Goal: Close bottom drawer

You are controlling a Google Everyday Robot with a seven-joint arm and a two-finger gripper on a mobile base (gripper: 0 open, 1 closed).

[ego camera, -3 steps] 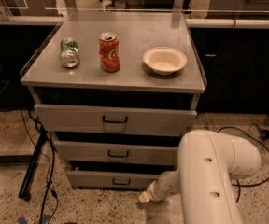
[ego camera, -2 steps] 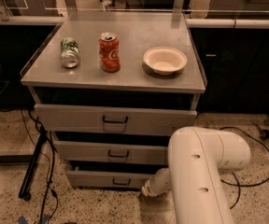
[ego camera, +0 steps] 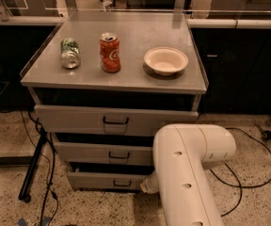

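Bottom drawer (ego camera: pixel 102 181): lowest of three, front still slightly proud, with a dark gap above it. Hand (ego camera: pixel 148 185): has moved, staying low near the floor, to the front's right end. It has closed; we cannot tell its hold. We judge the closing push is only beginning.

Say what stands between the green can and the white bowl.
The upright red soda can, in the camera view; the hand is down by the grey bottom drawer.
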